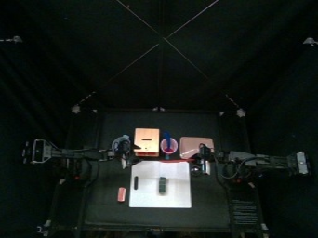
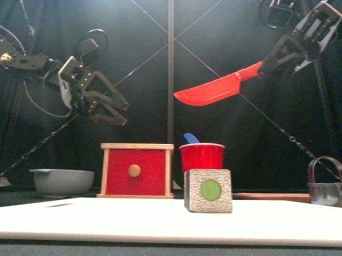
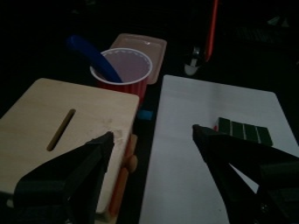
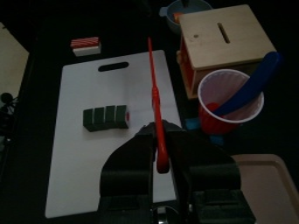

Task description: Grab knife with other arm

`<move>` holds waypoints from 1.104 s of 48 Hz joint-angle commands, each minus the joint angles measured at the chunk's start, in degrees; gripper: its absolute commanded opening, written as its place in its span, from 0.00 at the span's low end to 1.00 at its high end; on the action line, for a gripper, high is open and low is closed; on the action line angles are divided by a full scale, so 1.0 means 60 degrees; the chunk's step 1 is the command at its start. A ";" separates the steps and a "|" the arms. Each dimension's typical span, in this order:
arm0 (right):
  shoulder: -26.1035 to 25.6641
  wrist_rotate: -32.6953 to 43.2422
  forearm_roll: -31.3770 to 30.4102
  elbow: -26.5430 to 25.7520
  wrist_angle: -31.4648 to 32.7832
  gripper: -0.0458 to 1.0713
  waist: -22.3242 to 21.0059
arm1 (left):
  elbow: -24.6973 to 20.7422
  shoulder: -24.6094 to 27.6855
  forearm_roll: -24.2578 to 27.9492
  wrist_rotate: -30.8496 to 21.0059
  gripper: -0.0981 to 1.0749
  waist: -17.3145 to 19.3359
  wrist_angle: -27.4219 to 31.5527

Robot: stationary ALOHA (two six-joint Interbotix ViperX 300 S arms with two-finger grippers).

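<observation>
High above the white board (image 4: 105,131), slim red knife (image 2: 221,87) clamped in right pincer (image 4: 162,162).

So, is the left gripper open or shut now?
Open. In the left wrist view the left gripper has its jaws spread wide with nothing between them; the white board shows through the gap.

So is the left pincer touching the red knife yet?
Apart. In the front view the open left pincer hangs with dark space between it and the knife, held by the right pincer.
</observation>
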 commanded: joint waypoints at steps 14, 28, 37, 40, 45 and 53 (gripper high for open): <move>0.0718 0.0000 0.0029 0.0059 -0.1011 0.38 0.0132 | -0.0791 0.0557 0.0103 0.0015 0.96 -0.0571 -0.1099; 0.1597 0.0000 -0.0103 -0.0234 -0.1934 0.38 0.0645 | -0.1875 0.2285 0.0498 0.0015 0.96 -0.0718 -0.1641; 0.1948 0.0000 -0.0073 -0.0337 -0.2314 0.38 0.0762 | -0.2314 0.2871 0.0645 0.0000 0.96 -0.0762 -0.1465; 0.1963 0.0015 -0.0059 -0.0366 -0.2344 0.38 0.0835 | -0.2344 0.2944 0.0630 0.0000 0.96 -0.0762 -0.1406; 0.1963 0.0015 -0.0059 -0.0396 -0.2344 0.38 0.0908 | -0.2388 0.2959 0.0645 0.0000 0.96 -0.0776 -0.1392; 0.1992 0.0015 -0.0044 -0.0396 -0.2358 0.38 0.0938 | -0.2358 0.2944 0.0615 -0.0015 0.84 -0.0791 -0.1392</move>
